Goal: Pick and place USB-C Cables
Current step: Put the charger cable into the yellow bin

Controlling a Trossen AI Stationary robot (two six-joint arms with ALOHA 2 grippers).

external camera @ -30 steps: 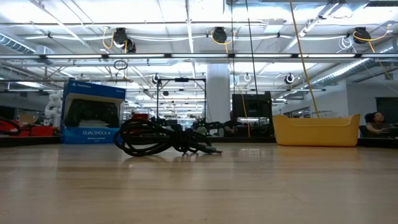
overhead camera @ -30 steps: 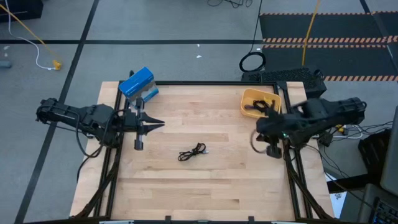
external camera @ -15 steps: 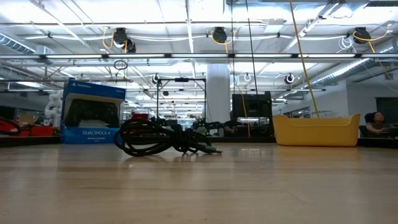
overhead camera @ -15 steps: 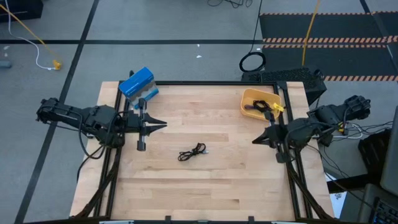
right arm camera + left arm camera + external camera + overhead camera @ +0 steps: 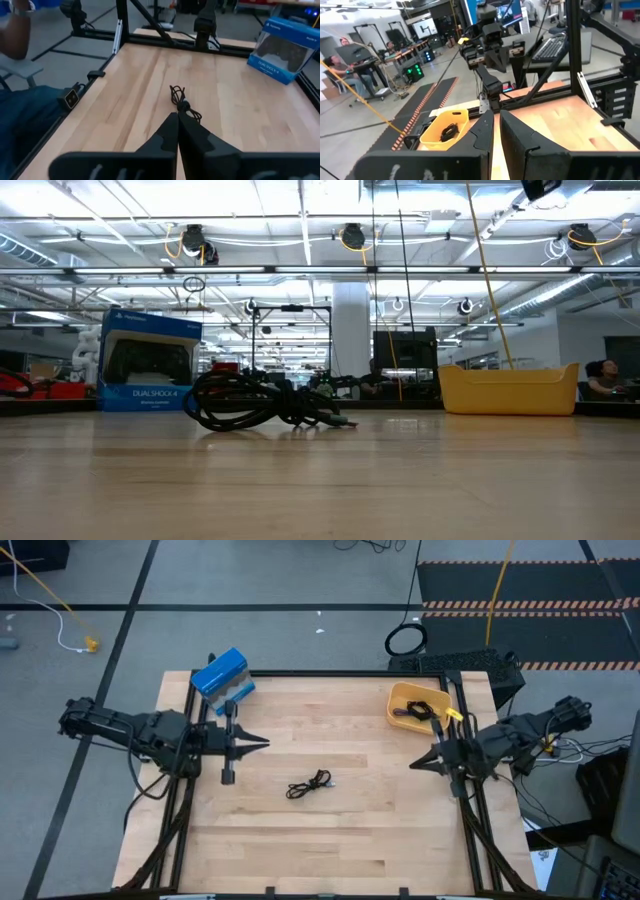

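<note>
Writing can be read on the blue box (image 5: 150, 361) standing at the far left corner of the wooden desk (image 5: 330, 830): "SONY" at its upper edge and "DUALSHOCK 4" in white along its lower edge, under a picture of a dark game controller; a smaller line beneath it is too small to read. The left arm lies level over the desk's left edge, reaching inward, and its left pincer (image 5: 258, 743) hangs above the wood just in front of the box, its two dark fingers (image 5: 485, 131) nearly together with only a thin slit between them, nothing held. The right arm stretches in the same level way from the desk's right edge, and the right pincer (image 5: 417, 763) points toward the middle of the desk, its fingers (image 5: 170, 131) pressed together and empty. One black USB-C cable (image 5: 309, 783) lies in a small loose coil near the middle of the desk, between the two pincers and well apart from both. The yellow bin (image 5: 418, 705) sits at the far right corner, just behind the right arm, and inside it lie another black cable (image 5: 419, 708) and a bluish-purple cable (image 5: 403, 714).
</note>
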